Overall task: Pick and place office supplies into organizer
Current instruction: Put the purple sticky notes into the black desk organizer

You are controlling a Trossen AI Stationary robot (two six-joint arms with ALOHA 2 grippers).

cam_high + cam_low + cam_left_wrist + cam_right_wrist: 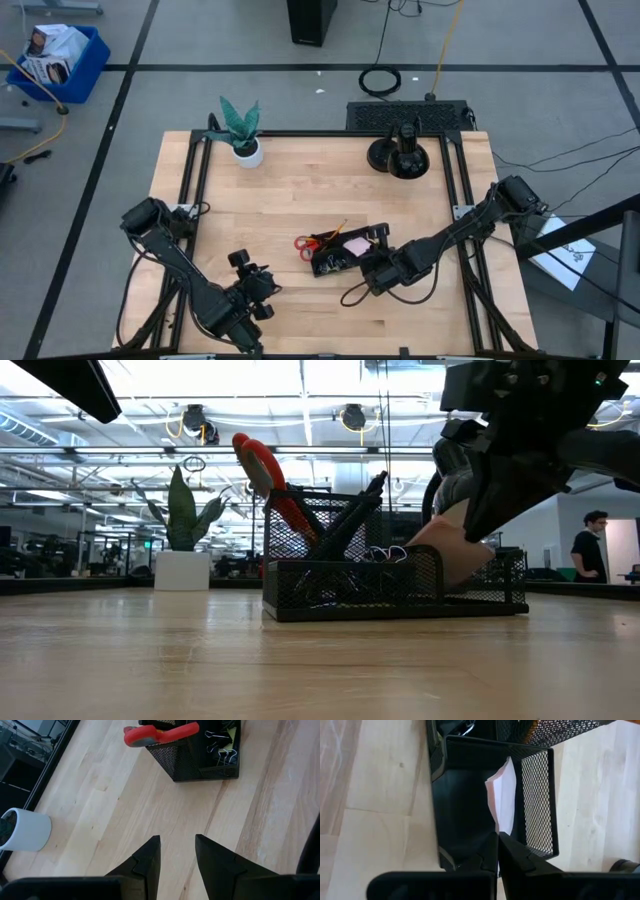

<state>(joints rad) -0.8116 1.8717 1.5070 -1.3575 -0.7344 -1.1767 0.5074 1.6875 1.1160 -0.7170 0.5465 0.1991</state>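
Note:
The black mesh organizer (335, 262) stands on the table right of centre. Red-handled scissors (262, 465) and black pens (355, 510) stick up out of its tall cup. Black clips (220, 750) lie in a low compartment. The pale pink sticky-note pad (503, 795) leans tilted inside the end compartment (540, 795), and my right gripper (497, 842) is shut on it from the organizer's right. My left gripper (177, 852) hangs open over bare wood near the table's front edge, left of the organizer and touching nothing. My right gripper pinches the sticky-note pad by its upper edge (499, 827) between its two fingers. The fingers (480, 500) slant down from the table's right side. The pad stands tilted below them, and its lower part (445, 560) is down inside the organizer's end compartment.
A green plant in a white pot (243, 135) stands at the far left of the table, and a round black stand (398, 155) at the far right. Bare wood lies between the organizer and the left gripper. A person (592, 545) stands in the room beyond the table.

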